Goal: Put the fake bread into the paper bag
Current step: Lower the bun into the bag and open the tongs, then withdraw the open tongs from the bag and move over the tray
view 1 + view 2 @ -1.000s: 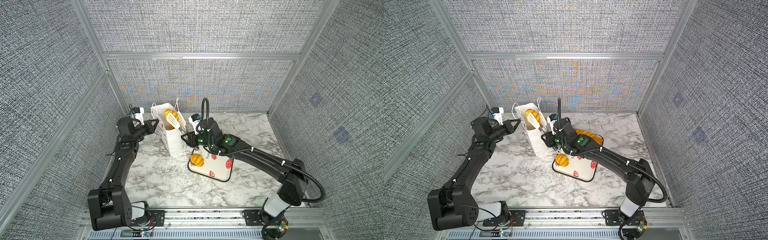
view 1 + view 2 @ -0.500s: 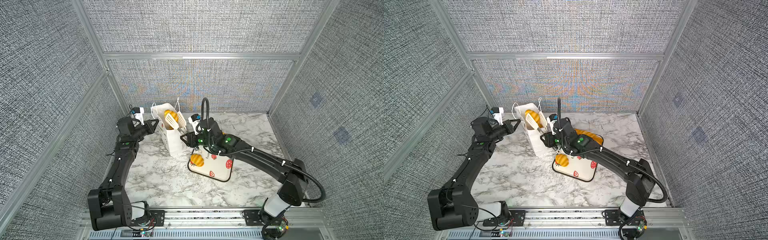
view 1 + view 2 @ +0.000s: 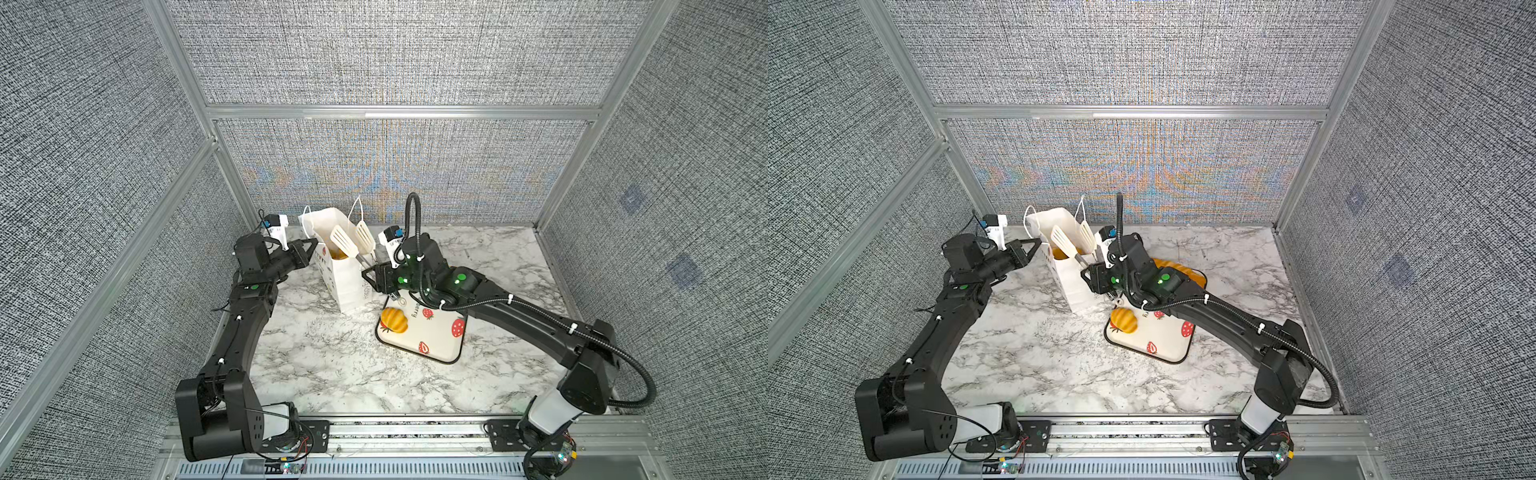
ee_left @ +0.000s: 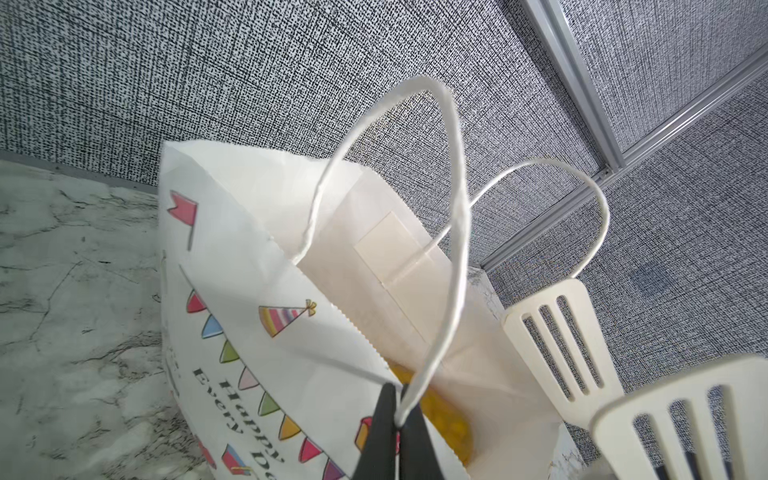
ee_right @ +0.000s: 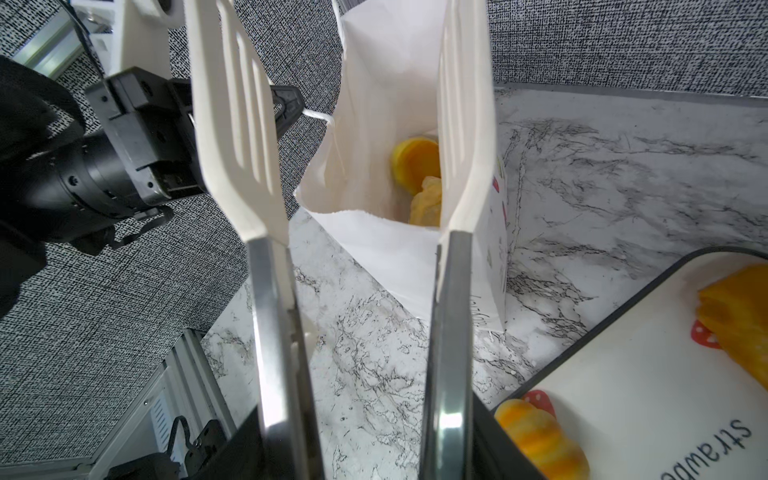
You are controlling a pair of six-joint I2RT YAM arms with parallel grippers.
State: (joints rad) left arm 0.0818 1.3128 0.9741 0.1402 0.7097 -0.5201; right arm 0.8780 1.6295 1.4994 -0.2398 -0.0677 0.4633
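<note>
left tool (image 4: 397,417) pinches handle (image 4: 457,208) | right tool (image 3: 376,277) grips spread tongs (image 3: 344,241) over paper bag (image 3: 347,282) | fake bread (image 3: 394,320) nearer it, on tray (image 3: 436,345)

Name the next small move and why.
Probably swing the tongs in the right hand from the paper bag to the tray: their blades stand open and empty over its mouth, bread lies inside, a striped pastry waits on the tray, and the left hand pinches the bag's handle.
</note>
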